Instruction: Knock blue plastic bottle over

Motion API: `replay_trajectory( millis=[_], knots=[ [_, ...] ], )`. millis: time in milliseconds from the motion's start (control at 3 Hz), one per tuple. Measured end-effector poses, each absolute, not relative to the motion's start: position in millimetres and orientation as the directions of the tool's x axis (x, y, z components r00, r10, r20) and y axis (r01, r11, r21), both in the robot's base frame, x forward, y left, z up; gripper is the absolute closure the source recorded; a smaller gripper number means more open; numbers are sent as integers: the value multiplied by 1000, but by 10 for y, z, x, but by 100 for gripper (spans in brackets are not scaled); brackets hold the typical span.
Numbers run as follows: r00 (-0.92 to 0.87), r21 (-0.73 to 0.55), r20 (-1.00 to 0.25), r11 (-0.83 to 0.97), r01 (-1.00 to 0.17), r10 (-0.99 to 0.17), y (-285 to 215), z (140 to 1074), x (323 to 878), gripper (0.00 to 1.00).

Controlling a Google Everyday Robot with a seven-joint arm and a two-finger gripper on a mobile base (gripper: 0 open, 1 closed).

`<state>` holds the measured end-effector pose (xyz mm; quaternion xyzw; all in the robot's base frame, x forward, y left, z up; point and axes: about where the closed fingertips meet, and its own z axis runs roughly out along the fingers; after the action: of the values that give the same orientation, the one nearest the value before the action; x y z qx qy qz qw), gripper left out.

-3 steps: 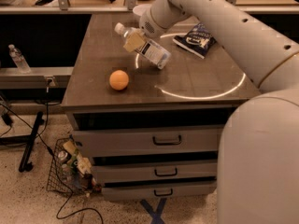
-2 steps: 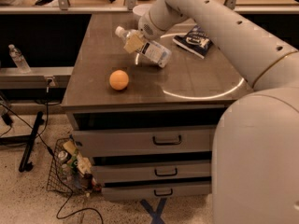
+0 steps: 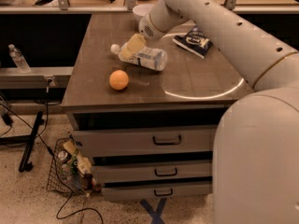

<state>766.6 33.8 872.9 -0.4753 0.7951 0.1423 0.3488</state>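
While the clear bluish plastic bottle [image 3: 148, 59] lies sideways on the dark tabletop [image 3: 196, 80], the gripper [image 3: 131, 46] sits at its neck. Whether it grips cannot be told.

Orange ball [image 3: 119, 80]; bluish-clear bottle [image 3: 148, 59], white cap [image 3: 114, 48]; tan gripper [image 3: 132, 45] on its neck

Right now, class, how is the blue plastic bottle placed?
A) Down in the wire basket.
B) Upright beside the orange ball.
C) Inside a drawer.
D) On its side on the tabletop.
D: the blue plastic bottle lies on its side on the table, with the pincer over its cap end.
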Motion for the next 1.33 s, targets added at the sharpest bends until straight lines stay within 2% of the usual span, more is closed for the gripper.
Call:
replay_trajectory(
  millis=[667,1000,1333],
  knots=[
    [-289,-140,-724,544,-827,-626,58,8986,7483,0],
    [-228,-211,-804,621,-755,-550,-528,9544,7231,0],
    [-122,-273,-868,670,-690,-481,-875,10033,6928,0]
  ],
)
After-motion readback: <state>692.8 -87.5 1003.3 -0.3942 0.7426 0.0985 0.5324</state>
